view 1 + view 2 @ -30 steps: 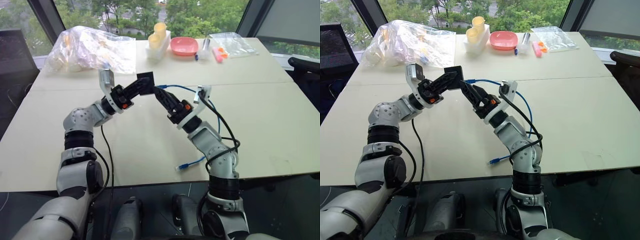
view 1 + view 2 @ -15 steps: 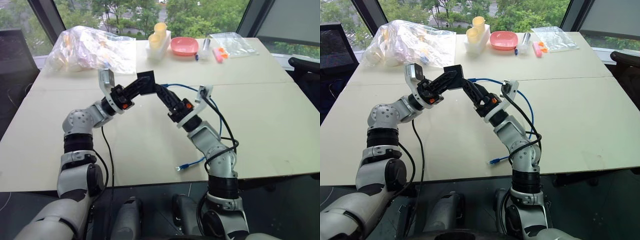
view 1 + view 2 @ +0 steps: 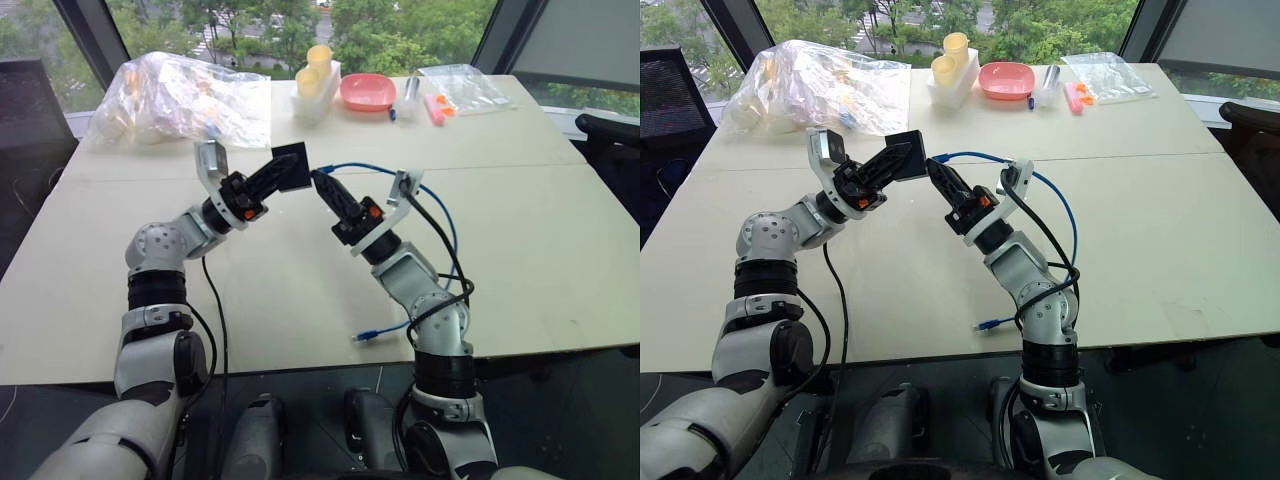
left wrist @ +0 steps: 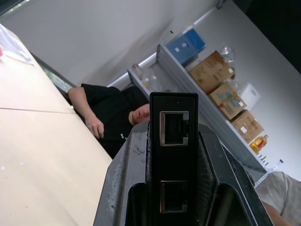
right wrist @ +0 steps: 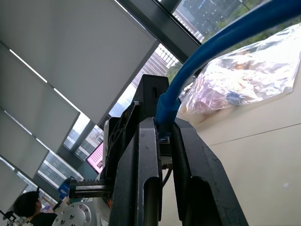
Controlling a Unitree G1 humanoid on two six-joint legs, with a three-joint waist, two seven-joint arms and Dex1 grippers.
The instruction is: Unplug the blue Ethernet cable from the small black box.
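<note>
Left claw [image 3: 283, 172] is clamped tight on the small flat matte-black plastic box [image 3: 291, 165], held up in the air above the pale beige desk [image 3: 520, 230]. In the left wrist view the box [image 4: 172, 155] sits between the fingers [image 4: 123, 188] and both ports facing the camera look empty. Right claw [image 3: 325, 186] is pinched fully closed on the plug end of the thin bright-blue Ethernet cable [image 3: 372, 172], just beside the box, with a small gap between them; plug looks still in the box, though the exact tip is hard to make out. In the right wrist view the cable [image 5: 188, 82] runs out from between the closed fingers [image 5: 146, 183]. The cable arcs back over the right arm, and its other plug [image 3: 366, 334] lies on the desk near the front edge. Crumpled clear plastic bag [image 3: 180, 95], pink bowl [image 3: 367, 92] and yellow cups [image 3: 313, 70] sit at the far side.
</note>
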